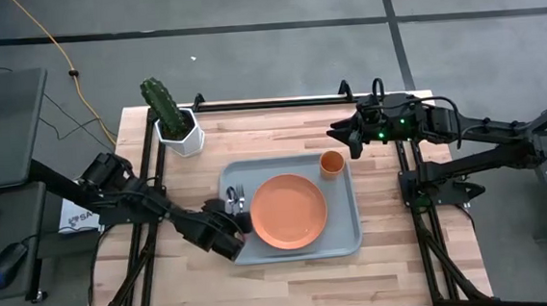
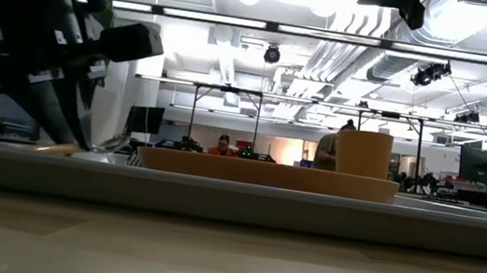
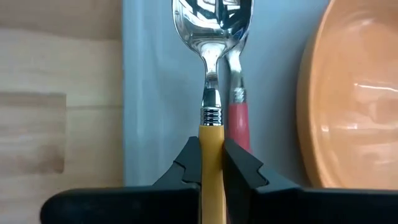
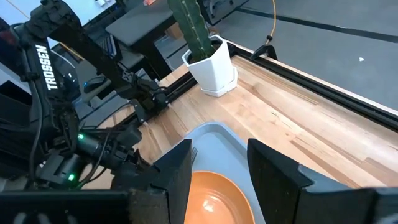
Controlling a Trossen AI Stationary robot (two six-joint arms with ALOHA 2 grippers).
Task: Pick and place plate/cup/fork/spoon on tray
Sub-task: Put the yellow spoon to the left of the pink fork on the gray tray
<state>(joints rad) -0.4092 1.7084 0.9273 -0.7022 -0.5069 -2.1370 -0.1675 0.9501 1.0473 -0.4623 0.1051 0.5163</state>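
The pale blue-grey tray (image 1: 346, 227) lies mid-table and carries the orange plate (image 1: 288, 211) and the orange cup (image 1: 331, 163) at its far right corner. At the tray's left end lie the spoon (image 3: 211, 74), with yellow-orange handle, and the fork (image 3: 237, 118), with pink handle, side by side next to the plate (image 3: 354, 99). My left gripper (image 1: 232, 217) is over the tray's left end, shut on the spoon. My right gripper (image 1: 343, 135) is open and empty, beyond the tray's far right corner. My left gripper pinches the spoon's yellow-orange handle (image 3: 211, 140) between its two fingers, a little behind the silver collar. The fingers lie along the spoon, one on each side. The spoon's bowl (image 3: 202, 18) points away from the gripper, low over the tray; whether it rests there I cannot tell.
A white pot with a green cactus (image 1: 170, 117) stands at the table's far left. The black frame rails (image 1: 270, 103) run along the table's far edge and sides. People and desks show in the room behind in the low view.
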